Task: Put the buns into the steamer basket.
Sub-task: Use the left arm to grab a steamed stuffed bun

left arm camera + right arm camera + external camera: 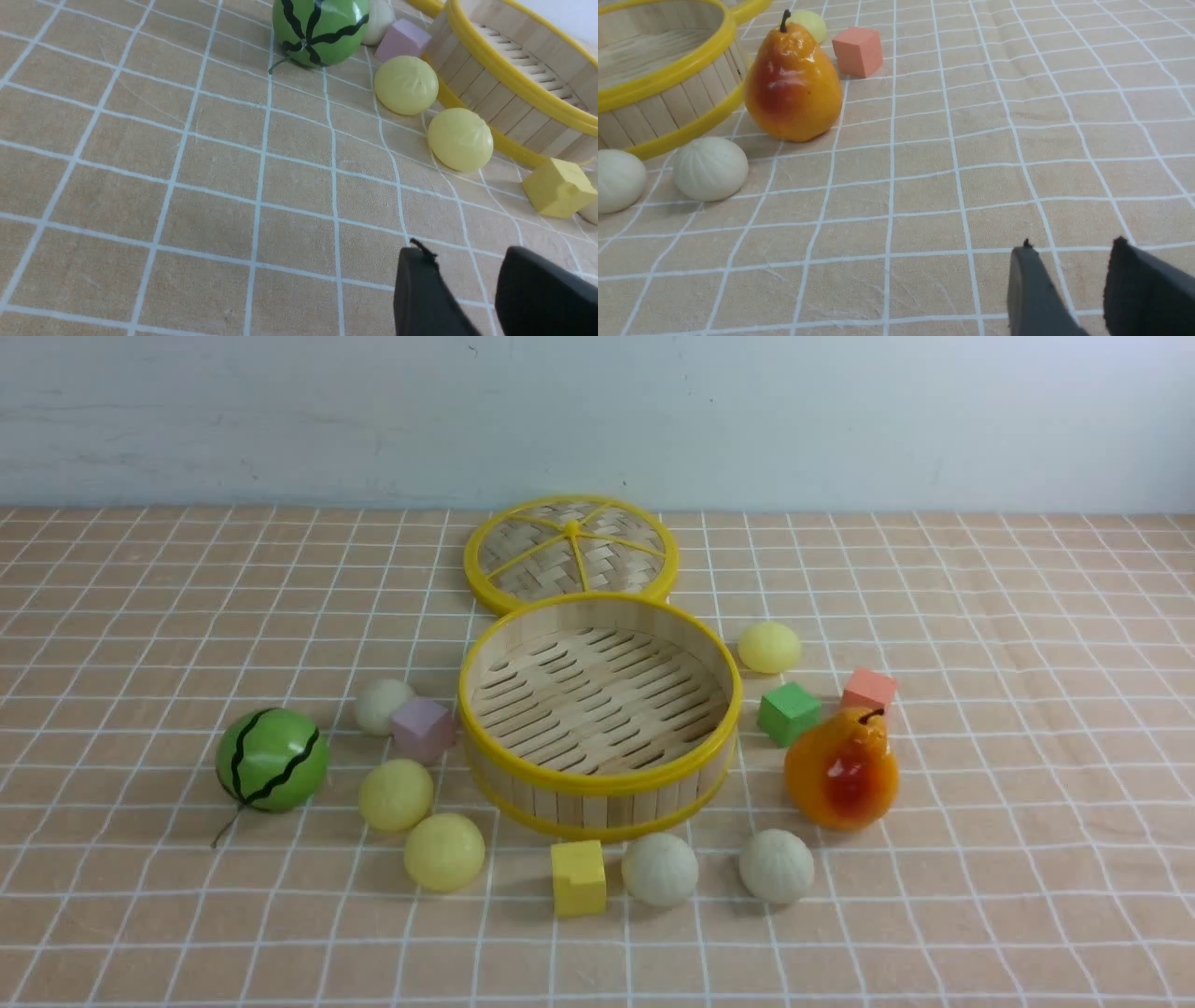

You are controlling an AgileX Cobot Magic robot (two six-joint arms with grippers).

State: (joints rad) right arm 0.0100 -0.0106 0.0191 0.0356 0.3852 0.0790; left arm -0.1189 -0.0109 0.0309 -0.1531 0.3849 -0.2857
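The steamer basket (597, 782) stands empty at the table's middle. Six buns lie around it: an off-white bun (384, 706) and two pale yellow buns (396, 794) (444, 852) on its left, two off-white buns (660, 869) (777, 866) in front, and one yellow bun (769, 647) at its back right. Neither arm shows in the front view. My left gripper (467, 254) is open and empty over bare cloth, apart from the yellow buns (406, 85) (460, 139). My right gripper (1071, 247) is open and empty, well away from the off-white buns (711, 168) (616, 179).
The woven lid (570, 553) lies behind the basket. A green watermelon ball (272, 760) and a purple cube (422, 728) sit on the left. An orange pear (841, 768), a green cube (789, 712) and a pink cube (868, 690) sit on the right. A yellow cube (578, 877) lies in front.
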